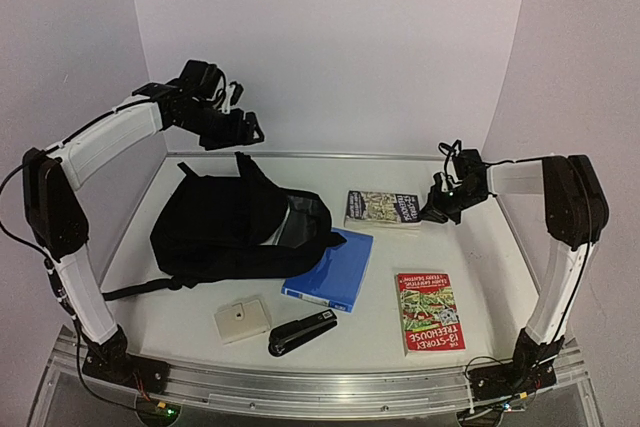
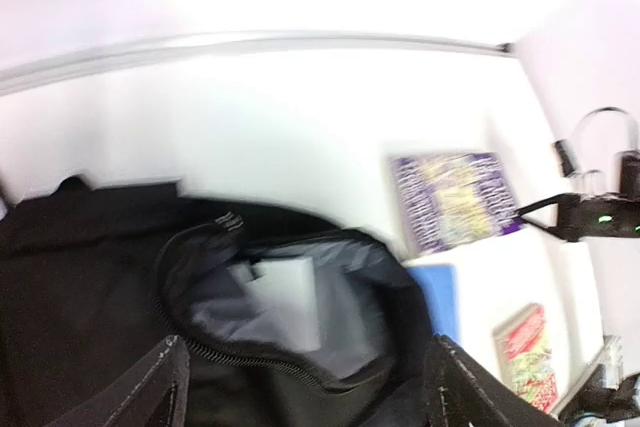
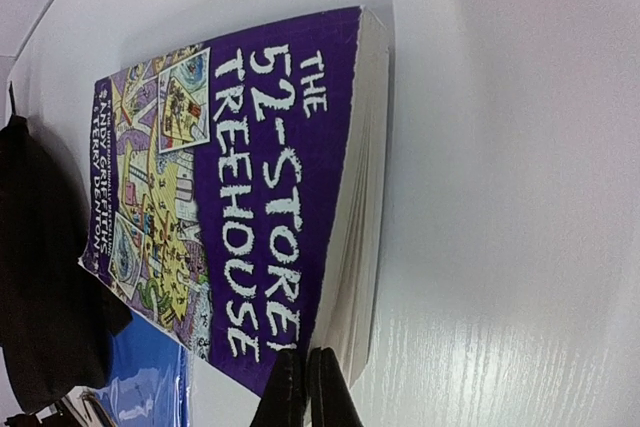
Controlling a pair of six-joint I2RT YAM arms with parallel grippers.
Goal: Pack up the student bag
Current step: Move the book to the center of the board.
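Your student bag [image 1: 225, 222] lies left of centre on the worktop [image 1: 470, 247] with its mouth open. The left wrist view is blurred, so you can't identify the pale item [image 2: 285, 302] inside. The left end effector [image 1: 238, 129] hangs above the bag, spread wide and empty. The right end effector [image 3: 305, 387] is pressed together beside the purple book [image 3: 250, 187].
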